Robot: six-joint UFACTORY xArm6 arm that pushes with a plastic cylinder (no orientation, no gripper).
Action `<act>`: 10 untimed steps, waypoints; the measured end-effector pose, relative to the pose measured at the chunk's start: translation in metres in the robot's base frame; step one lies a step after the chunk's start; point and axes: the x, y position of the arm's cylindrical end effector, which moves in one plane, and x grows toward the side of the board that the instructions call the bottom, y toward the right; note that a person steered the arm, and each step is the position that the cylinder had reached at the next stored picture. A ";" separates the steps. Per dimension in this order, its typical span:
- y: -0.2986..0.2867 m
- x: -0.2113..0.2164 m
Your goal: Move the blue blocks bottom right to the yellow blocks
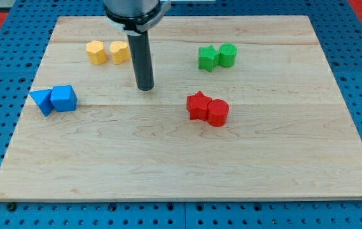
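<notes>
Two blue blocks sit at the view's left: a blue triangle (42, 100) touching a blue cube (63, 98) on its right. Two yellow blocks sit near the view's top left: a yellow hexagon (96, 52) and a second yellow block (119, 51), partly hidden by the rod. My tip (145, 87) rests on the board below and right of the yellow blocks, and well to the right of the blue cube. It touches no block.
A green star (207, 58) and a green cylinder (227, 55) sit at the top right. A red star (198, 105) and a red cylinder (217, 113) sit right of centre. The wooden board (181, 172) lies on a blue pegboard.
</notes>
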 end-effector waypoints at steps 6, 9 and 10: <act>-0.148 0.101; -0.242 0.079; -0.232 0.047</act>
